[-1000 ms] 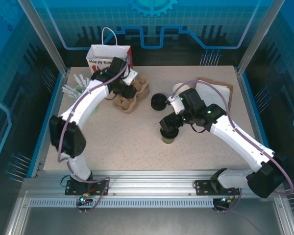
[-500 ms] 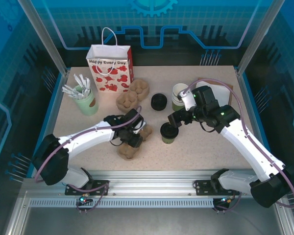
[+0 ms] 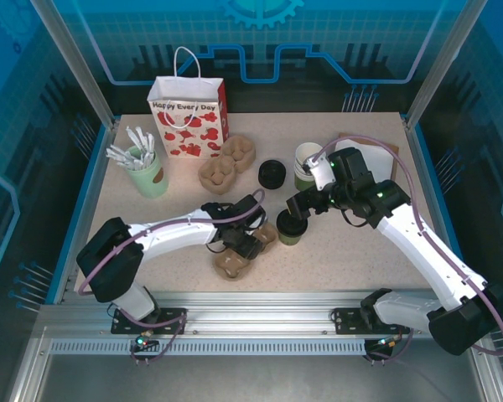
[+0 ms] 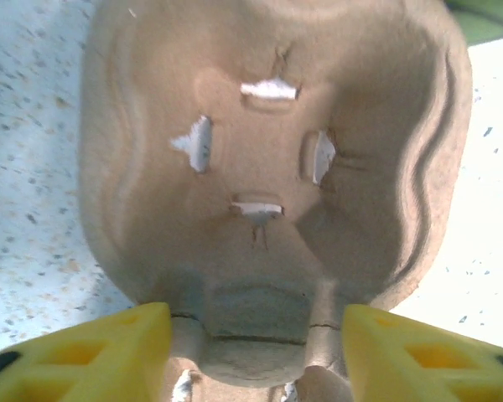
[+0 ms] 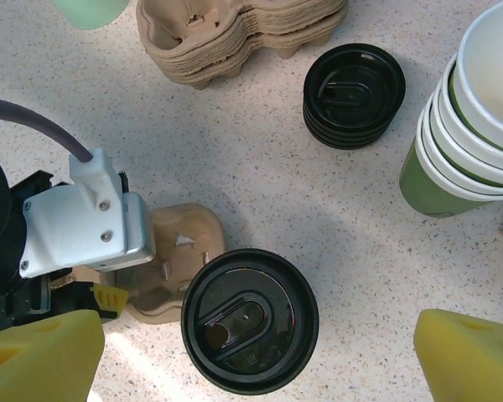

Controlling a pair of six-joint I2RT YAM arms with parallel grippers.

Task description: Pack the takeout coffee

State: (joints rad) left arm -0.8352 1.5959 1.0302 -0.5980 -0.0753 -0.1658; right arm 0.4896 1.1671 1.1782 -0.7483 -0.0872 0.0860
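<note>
The takeout coffee (image 3: 289,227), a green cup under a black lid (image 5: 250,321), stands upright on the table in front of centre. My right gripper (image 5: 256,350) hovers over it, open, with a wide gap between each yellow finger and the lid. A brown pulp cup carrier (image 3: 239,257) lies flat just left of the cup, its nearer well (image 5: 172,251) almost touching it. My left gripper (image 4: 256,335) is low over the carrier (image 4: 268,159), open, its yellow fingers (image 4: 92,352) straddling the middle ridge.
At the back stand a white gift bag with red print (image 3: 189,117), a stack of carriers (image 3: 226,165), a stack of black lids (image 3: 272,173) and a stack of lidless green cups (image 3: 306,165). A pale green cup of white sticks (image 3: 147,173) stands at the left.
My left arm carried one carrier from the back stack to the front and slid it right beside the coffee, then its jaws widened. My right gripper drew back slightly from the cup.
</note>
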